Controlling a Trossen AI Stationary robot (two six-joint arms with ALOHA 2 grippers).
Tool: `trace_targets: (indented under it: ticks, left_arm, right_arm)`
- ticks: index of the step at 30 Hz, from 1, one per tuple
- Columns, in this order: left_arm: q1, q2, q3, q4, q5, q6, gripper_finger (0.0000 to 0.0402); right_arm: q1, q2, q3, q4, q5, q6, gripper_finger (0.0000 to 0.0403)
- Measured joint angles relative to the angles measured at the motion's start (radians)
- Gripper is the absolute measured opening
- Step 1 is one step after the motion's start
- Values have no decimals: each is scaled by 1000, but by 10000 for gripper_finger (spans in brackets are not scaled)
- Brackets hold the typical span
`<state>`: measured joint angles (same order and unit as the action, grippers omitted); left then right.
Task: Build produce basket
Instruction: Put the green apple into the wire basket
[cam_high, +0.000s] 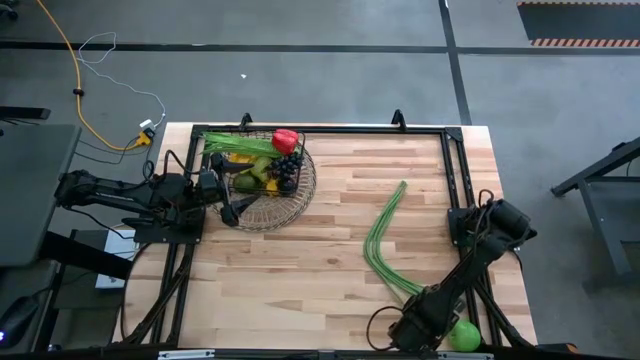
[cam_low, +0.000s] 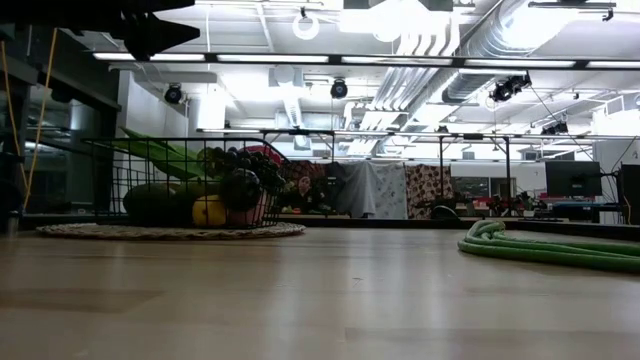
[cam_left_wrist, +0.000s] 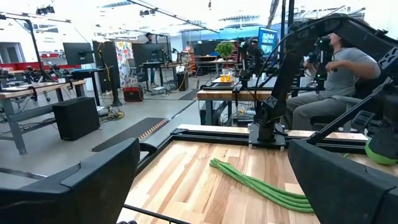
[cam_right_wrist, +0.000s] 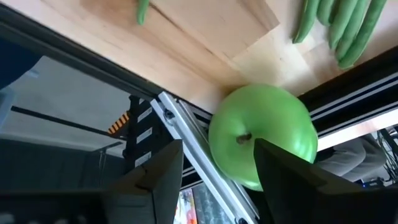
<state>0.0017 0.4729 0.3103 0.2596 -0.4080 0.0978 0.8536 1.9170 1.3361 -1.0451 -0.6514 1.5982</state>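
The dark wire basket (cam_high: 208, 160) (cam_low: 110, 180) stands on a round woven mat at the table's far left. It holds a red pepper (cam_high: 285, 140), long greens (cam_high: 235, 146), dark grapes (cam_high: 286, 170) and other fruit. A bundle of long green beans (cam_high: 385, 240) (cam_left_wrist: 261, 186) lies on the table right of centre. The green apple (cam_high: 463, 335) (cam_right_wrist: 261, 134) sits at the table's near right edge, by the frame rail. My right gripper (cam_right_wrist: 217, 171) is open there, with one finger in front of the apple and the other off to its side. My left gripper (cam_high: 228, 208) is open beside the basket's near left side. My right gripper has the green apple near its open fingers, not between them. One finger (cam_right_wrist: 292, 180) overlaps the apple's side (cam_right_wrist: 292, 140), and I cannot tell whether it touches. The other finger (cam_right_wrist: 158, 177) stands clear of the apple.
A black metal frame (cam_high: 455, 170) runs along the table's far and right sides. The wood between the basket and the beans (cam_high: 330, 260) is bare. A seated person (cam_left_wrist: 336, 68) shows beyond the table's right side in the left wrist view.
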Motion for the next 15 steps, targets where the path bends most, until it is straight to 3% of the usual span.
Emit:
trace_targets:
  ticks: [15]
  left_arm:
    - [0,0,0,-1,0,-12,400]
  right_arm:
    - [22,35,0,-35,-7,9,183]
